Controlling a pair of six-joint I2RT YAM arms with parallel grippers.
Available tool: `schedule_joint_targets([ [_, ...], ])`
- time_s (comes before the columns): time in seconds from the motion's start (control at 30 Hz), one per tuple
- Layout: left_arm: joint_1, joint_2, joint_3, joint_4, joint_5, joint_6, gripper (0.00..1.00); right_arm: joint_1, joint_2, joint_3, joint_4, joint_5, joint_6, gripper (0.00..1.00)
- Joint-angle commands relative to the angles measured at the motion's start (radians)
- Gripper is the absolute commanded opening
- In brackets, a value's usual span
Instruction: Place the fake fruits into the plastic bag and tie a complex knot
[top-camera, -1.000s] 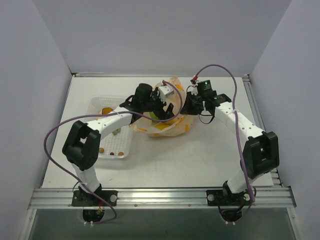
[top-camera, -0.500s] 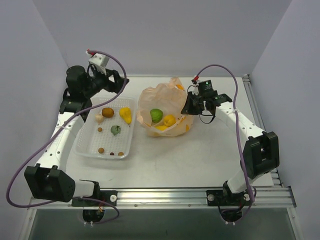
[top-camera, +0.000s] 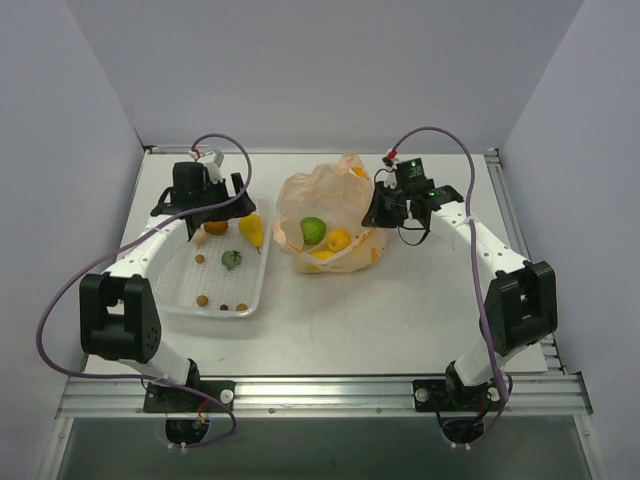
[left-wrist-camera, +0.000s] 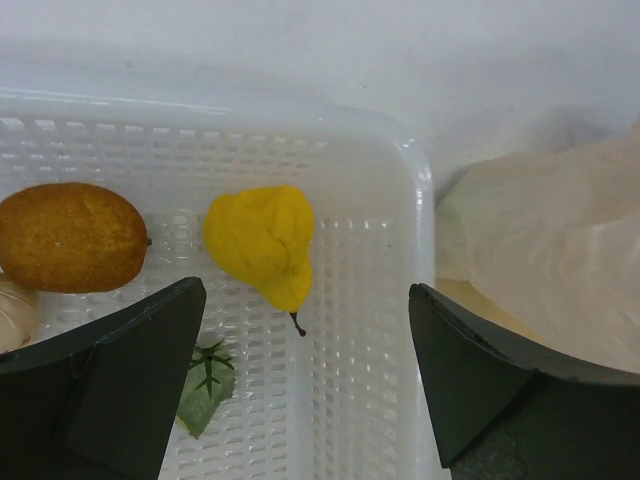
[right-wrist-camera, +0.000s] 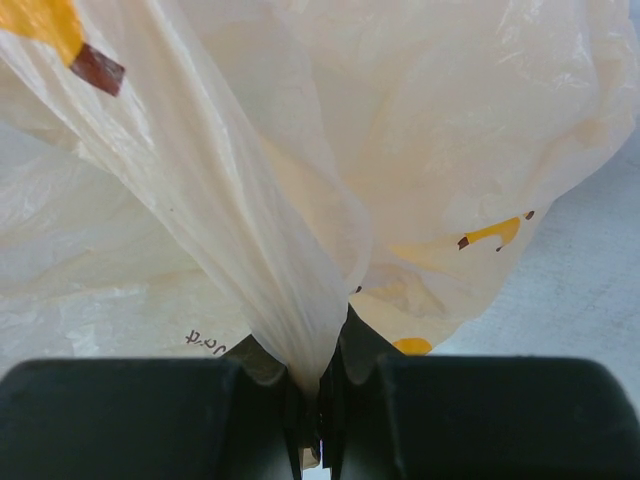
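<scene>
The peach plastic bag (top-camera: 325, 205) lies open mid-table with a green fruit (top-camera: 313, 229) and an orange fruit (top-camera: 340, 240) inside. My right gripper (top-camera: 376, 212) is shut on a bunched fold of the bag's right rim, seen close in the right wrist view as the bag (right-wrist-camera: 420, 150) pinched in the gripper (right-wrist-camera: 318, 400). My left gripper (top-camera: 207, 207) hangs open above the back of the white tray (top-camera: 180, 295). Below it lie a yellow fruit (left-wrist-camera: 262, 243) and a brown-orange fruit (left-wrist-camera: 70, 236). Nothing is between the left gripper's (left-wrist-camera: 302, 300) fingers.
The tray (left-wrist-camera: 385, 300) also holds a green leafy piece (left-wrist-camera: 205, 390), a pale piece (left-wrist-camera: 12, 312) and a few small brown bits (top-camera: 203, 299). The bag (left-wrist-camera: 560, 260) lies just right of the tray. Walls close in on three sides.
My left arm left the bag, swung out to the back left, then came down over the tray's back. The green fruit now shows in the bag. The right gripper held still.
</scene>
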Motion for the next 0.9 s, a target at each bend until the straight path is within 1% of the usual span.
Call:
schedule_joint_targets([
  [0.0,-0.019,0.079,0.053,-0.008,-0.102,-0.086,0.94,0.000,0.011,0.050,-0.009,0.016,-0.013,0.00],
  [0.17,-0.068,0.200,0.113,-0.008,-0.177,-0.098,0.92,0.001,0.025,0.064,-0.018,0.018,-0.021,0.00],
  [0.37,-0.116,0.278,0.119,0.002,-0.292,-0.114,0.92,0.006,0.040,0.078,-0.018,0.021,-0.026,0.00],
  [0.5,-0.108,0.320,0.122,-0.020,-0.349,-0.129,0.92,0.006,0.045,0.086,-0.023,0.023,-0.032,0.00],
  [0.6,-0.108,0.332,0.133,-0.041,-0.355,-0.125,0.90,0.006,0.048,0.086,-0.024,0.024,-0.033,0.00],
  [0.67,-0.110,0.324,0.130,-0.037,-0.352,-0.111,0.87,0.004,0.052,0.086,-0.024,0.021,-0.033,0.00],
  [0.77,-0.105,0.295,0.138,-0.035,-0.331,-0.076,0.75,0.006,0.059,0.093,-0.026,0.018,-0.033,0.00],
  [0.8,-0.104,0.280,0.139,-0.034,-0.320,-0.065,0.67,0.006,0.060,0.096,-0.026,0.016,-0.036,0.00],
  [0.87,-0.099,0.208,0.141,-0.023,-0.276,-0.025,0.59,0.004,0.065,0.106,-0.029,0.016,-0.036,0.00],
])
